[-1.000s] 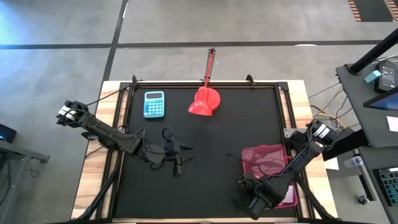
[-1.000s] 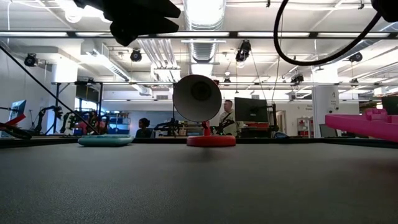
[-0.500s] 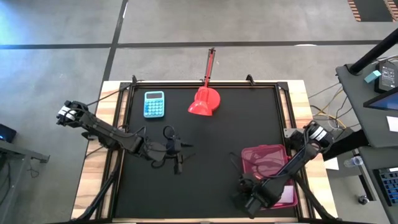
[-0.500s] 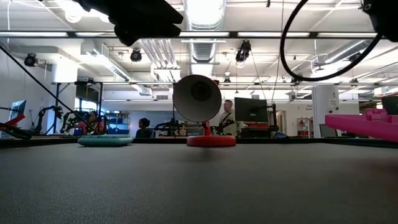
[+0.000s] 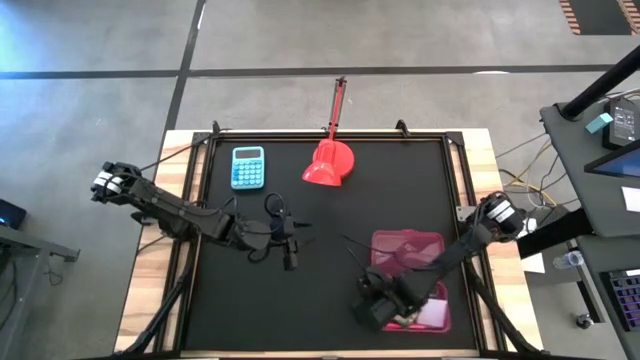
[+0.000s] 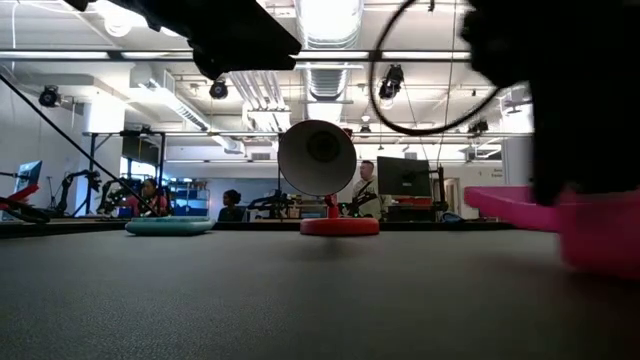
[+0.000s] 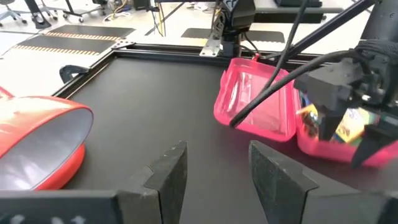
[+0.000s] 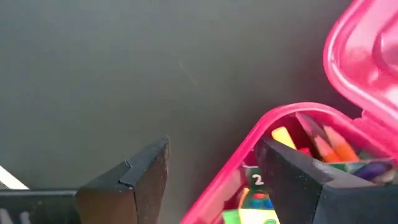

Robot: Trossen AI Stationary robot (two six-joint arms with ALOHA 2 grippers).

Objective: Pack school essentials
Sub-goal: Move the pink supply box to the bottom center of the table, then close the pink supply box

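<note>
— High view first, from the left: what is the left gripper (image 5: 291, 247) doing?

— It hangs over the bare black mat (image 5: 320, 210), left of centre, with its jaws parted and nothing between them. The left wrist view shows both dark fingers (image 7: 166, 171) spread over empty mat, touching nothing. Behind it lie the light-blue calculator (image 5: 248, 167) and the red domed object (image 5: 328, 163) with its red stick (image 5: 338, 106) reaching past the far edge.

— And further right?

— The pink case (image 5: 412, 275) sits on the mat's right side, lid thrown open toward the far edge. The right gripper (image 5: 378, 300) is at the case's near left corner, jaws wide. In the right wrist view one finger (image 8: 293, 168) is inside the tray, against its pink wall (image 8: 249, 149), and the other finger stands outside over the mat; it grips nothing.

— Where are the school essentials?

— Inside the tray: an orange pencil (image 8: 336, 144), a yellow one (image 8: 283, 137) and the yellow-green crayon box (image 8: 255, 205) show past the rim.

— What differs from a second ago?

— The right arm has swung inward, and the case has slid left and a little toward the far edge with it. The left gripper has barely drifted right. In the low view the case (image 6: 560, 215) now fills more of the right side.

— Any writing?

— Only a "2" on the crayon box; the rest is too blurred to read.
</note>
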